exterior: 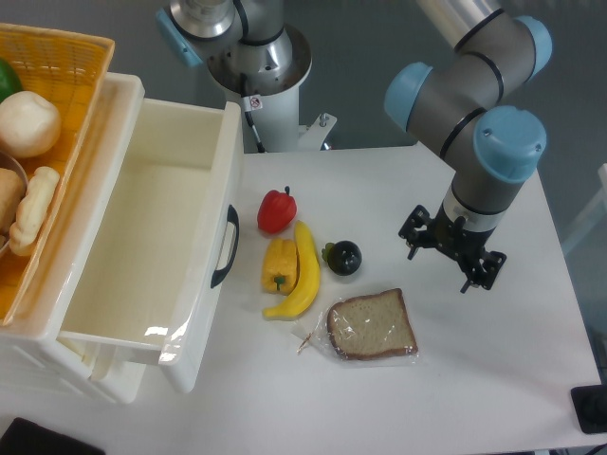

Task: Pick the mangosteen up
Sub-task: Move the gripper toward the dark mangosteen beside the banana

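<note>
On the white table (493,379) we find a large open white plastic drawer (142,256) at left. Our black two-finger gripper (453,254) hangs right of the fruit, grasping nothing; its jaws are parted. The bagged bread slice (372,325), yellow banana (302,275) and red pepper (276,210) crowd the small glossy black mangosteen (342,257), unpicked; approach and grasp remain.

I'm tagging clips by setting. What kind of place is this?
Probably a robotics lab set up for pick-and-place trials: an arm with a gripper over a white table, toy-like food such as a mangosteen and banana, and an open white drawer.
</note>
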